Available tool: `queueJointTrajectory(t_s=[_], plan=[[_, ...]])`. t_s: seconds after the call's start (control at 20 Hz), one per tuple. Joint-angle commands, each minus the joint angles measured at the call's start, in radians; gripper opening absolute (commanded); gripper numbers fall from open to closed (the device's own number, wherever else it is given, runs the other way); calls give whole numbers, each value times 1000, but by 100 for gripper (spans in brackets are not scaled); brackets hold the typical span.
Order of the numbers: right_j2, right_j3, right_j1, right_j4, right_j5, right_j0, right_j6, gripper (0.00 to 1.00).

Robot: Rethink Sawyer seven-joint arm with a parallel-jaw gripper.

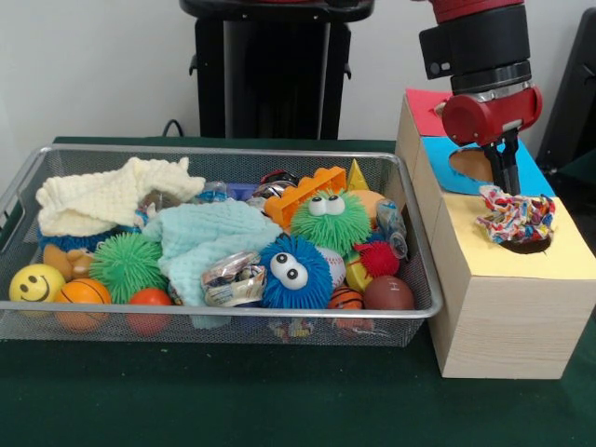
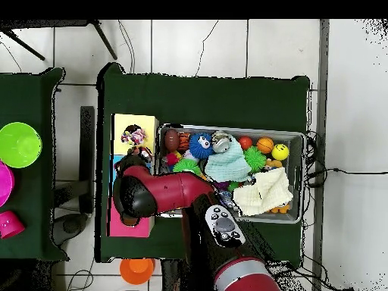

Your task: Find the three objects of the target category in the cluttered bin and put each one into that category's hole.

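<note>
A wooden box (image 1: 503, 317) stands right of the wire bin (image 1: 223, 152), topped red, blue and yellow. A colourful patterned cloth (image 1: 515, 221) (image 2: 134, 137) lies bunched over the hole in the yellow section (image 1: 563, 256), one corner rising to my gripper (image 1: 506, 191). The gripper hangs at a slant over the hole's far left edge, its black fingers close together on that corner. In the bin lie a cream knitted cloth (image 1: 102, 200) (image 2: 263, 192) at the left and a pale blue cloth (image 1: 209, 237) (image 2: 226, 165) in the middle. In the overhead view my arm (image 2: 163, 193) covers the gripper.
The bin also holds a green fuzzy toy with eyes (image 1: 331, 219), a blue one (image 1: 293, 270), a yellow smiley ball (image 1: 35, 282), small basketballs (image 1: 84, 293) and wrapped packets. The blue section (image 1: 535, 172) has a round hole. A green bowl (image 2: 19, 144) sits on a neighbouring table.
</note>
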Motion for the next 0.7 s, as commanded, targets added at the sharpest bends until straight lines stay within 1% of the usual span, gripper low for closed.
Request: queueJointTrajectory(t_s=[0.05, 0.15, 0.35, 0.7], plan=[[53, -2, 26, 14, 123, -20, 150, 0], [53, -2, 21, 15, 115, -21, 156, 0], [42, 0, 6, 8, 69, -14, 174, 0], [1, -2, -18, -12, -45, 2, 203, 0]])
